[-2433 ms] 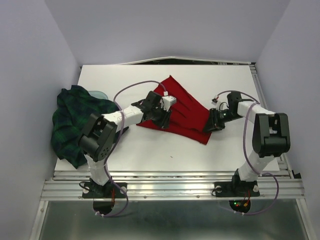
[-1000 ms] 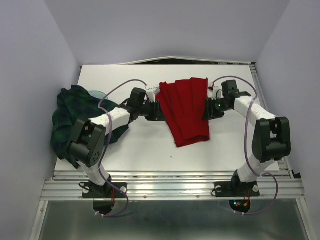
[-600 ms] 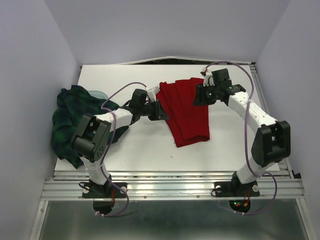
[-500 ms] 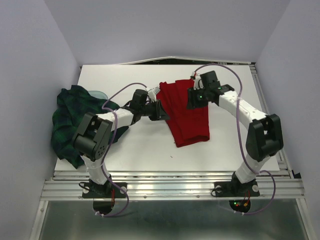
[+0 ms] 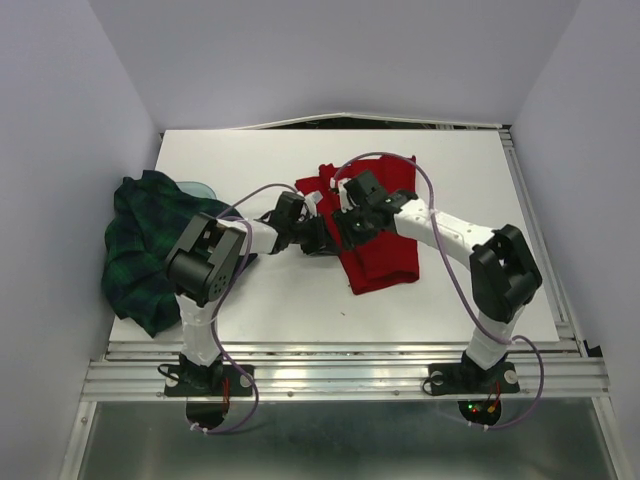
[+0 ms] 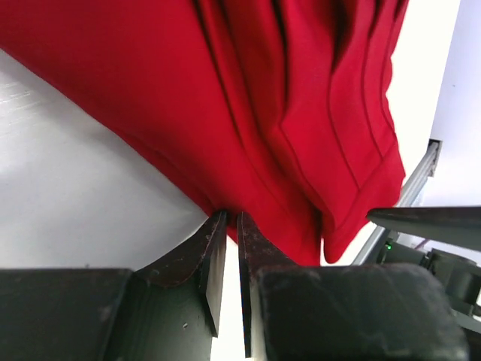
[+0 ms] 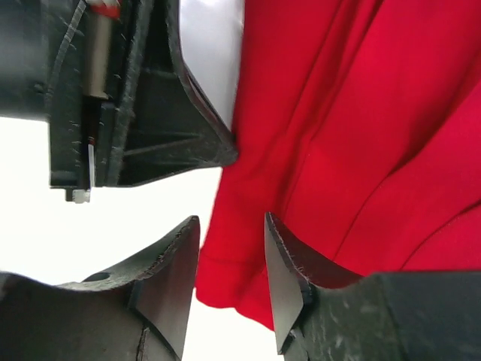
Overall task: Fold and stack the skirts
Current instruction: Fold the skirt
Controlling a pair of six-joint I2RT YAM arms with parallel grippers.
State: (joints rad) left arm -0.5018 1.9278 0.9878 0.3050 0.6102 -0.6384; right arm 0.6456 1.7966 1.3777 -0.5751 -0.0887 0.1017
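Observation:
The red skirt (image 5: 385, 250) lies folded into a long strip in the middle of the table, its pleats running away from me. In the left wrist view, my left gripper (image 6: 227, 216) has its fingers pressed almost together on the left edge of the red skirt (image 6: 263, 98). From above, the left gripper (image 5: 320, 236) sits at that edge. My right gripper (image 5: 347, 227) is close beside it, reaching over the cloth. The right gripper (image 7: 231, 219) is open above the hem of the red skirt (image 7: 353, 135). The plaid skirt (image 5: 140, 250) lies crumpled at the table's left edge.
The white table (image 5: 300, 300) ends in a metal rail (image 5: 350, 370) at the near side. Lilac walls close in on both sides and the back. A pale round object (image 5: 197, 187) peeks out behind the plaid skirt. The left gripper's body (image 7: 135, 113) fills the right wrist view's upper left.
The right arm has swung left across the red skirt, from its right side to its left edge beside the left gripper. The left fingers have narrowed onto the cloth edge.

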